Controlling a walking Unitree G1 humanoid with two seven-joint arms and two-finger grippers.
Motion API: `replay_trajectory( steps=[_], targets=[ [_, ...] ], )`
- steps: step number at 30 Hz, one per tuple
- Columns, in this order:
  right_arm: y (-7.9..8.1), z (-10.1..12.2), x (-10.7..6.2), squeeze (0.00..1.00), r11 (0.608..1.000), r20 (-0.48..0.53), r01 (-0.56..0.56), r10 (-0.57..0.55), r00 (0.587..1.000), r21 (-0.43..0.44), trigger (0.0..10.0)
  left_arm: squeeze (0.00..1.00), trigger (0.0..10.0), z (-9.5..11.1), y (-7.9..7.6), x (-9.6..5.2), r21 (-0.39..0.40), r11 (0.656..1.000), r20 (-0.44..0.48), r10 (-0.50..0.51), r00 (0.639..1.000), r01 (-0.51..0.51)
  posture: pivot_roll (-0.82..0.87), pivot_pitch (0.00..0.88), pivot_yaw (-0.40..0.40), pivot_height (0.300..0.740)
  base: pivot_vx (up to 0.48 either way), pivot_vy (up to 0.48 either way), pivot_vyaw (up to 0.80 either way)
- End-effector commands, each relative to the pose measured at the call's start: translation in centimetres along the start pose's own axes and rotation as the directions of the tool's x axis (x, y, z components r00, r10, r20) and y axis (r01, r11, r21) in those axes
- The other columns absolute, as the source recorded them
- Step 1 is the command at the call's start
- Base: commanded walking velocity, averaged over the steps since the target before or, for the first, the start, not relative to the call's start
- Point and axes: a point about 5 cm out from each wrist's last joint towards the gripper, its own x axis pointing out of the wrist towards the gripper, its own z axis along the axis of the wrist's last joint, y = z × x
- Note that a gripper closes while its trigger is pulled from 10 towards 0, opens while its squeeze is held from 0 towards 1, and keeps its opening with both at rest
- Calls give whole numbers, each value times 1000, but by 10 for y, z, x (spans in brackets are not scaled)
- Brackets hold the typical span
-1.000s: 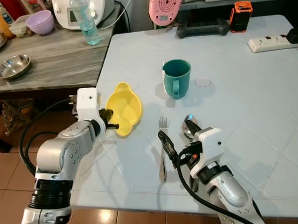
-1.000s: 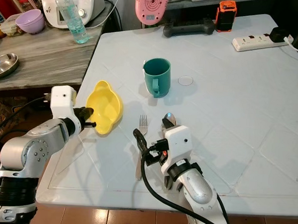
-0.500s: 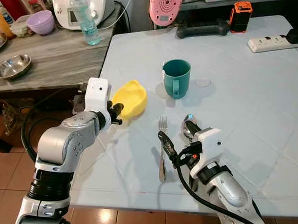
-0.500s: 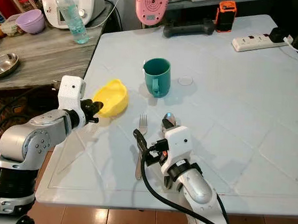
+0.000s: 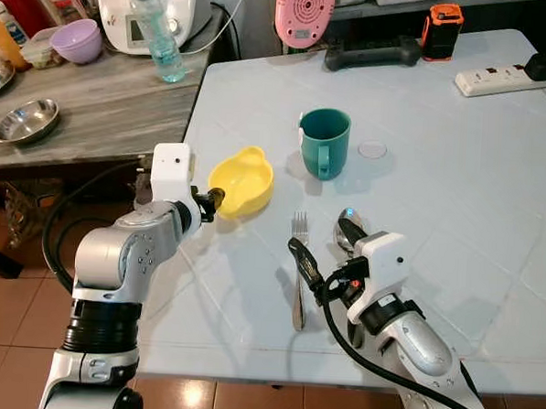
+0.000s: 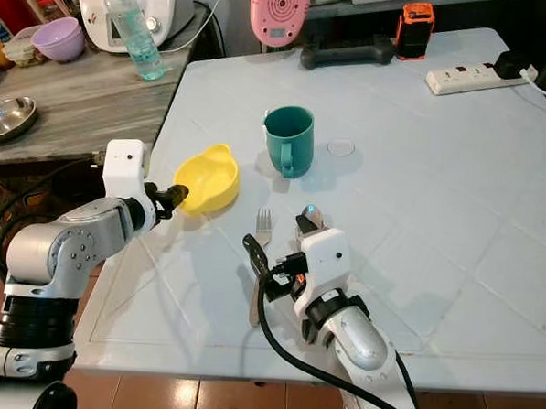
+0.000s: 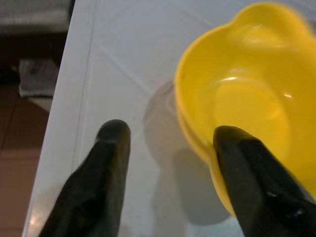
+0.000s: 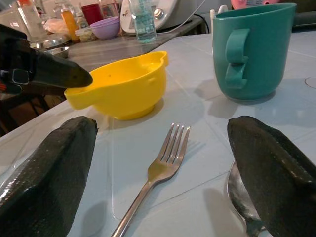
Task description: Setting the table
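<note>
A yellow bowl (image 5: 242,180) with a small handle sits level on the pale blue table (image 5: 458,178), left of a teal mug (image 5: 324,141). My left gripper (image 5: 209,201) is open at the bowl's near-left rim. In the left wrist view one finger (image 7: 103,173) is outside the bowl (image 7: 247,98) and the other reaches over its rim. A fork (image 5: 298,270) and a spoon (image 5: 344,232) lie side by side in front of the mug. My right gripper (image 8: 163,148) hovers open low over them, the fork (image 8: 158,168) between its fingers.
The table's left edge runs just beside my left arm. Beyond it a wooden counter (image 5: 95,104) holds a steel bowl (image 5: 26,120), a purple bowl (image 5: 78,40) and a water bottle (image 5: 158,34). A power strip (image 5: 499,79) and an orange device (image 5: 442,30) stand along the far edge.
The left gripper set the tilted yellow bowl down level and opened. The right arm has not moved.
</note>
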Motion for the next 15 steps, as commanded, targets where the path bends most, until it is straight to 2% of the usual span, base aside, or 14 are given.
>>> replay_trajectory(
  steps=[1,2,3,5,9,15],
  targets=[
    [7,-1,3,0,1000,2,-30,30,1000,7,10000,98,10000,-4,8,3,-38,999,-28,39,999,-40,-212,158,205,740,0,0,0],
    [7,-1,3,0,1000,2,-30,30,1000,7,10000,98,10000,-5,8,4,-47,998,-34,45,998,-47,-212,158,205,740,0,0,0],
    [7,-1,2,0,1000,2,-29,29,1000,7,10000,0,10000,-5,7,4,-53,998,-35,43,998,-45,-212,159,209,740,0,0,0],
    [7,-1,2,0,1000,2,-26,26,1000,8,10000,0,10000,-2,-2,5,-71,997,-28,-4,1000,2,-212,159,209,740,0,0,0],
    [7,-2,1,0,1000,1,-22,22,1000,11,10000,0,10000,0,-12,4,-73,996,-29,-43,999,41,-213,162,213,740,0,0,0],
    [8,-3,1,0,1000,-1,-25,25,1000,12,10000,0,10000,-1,-22,4,-74,995,-45,-67,997,63,-212,163,215,740,0,0,0]
  ],
)
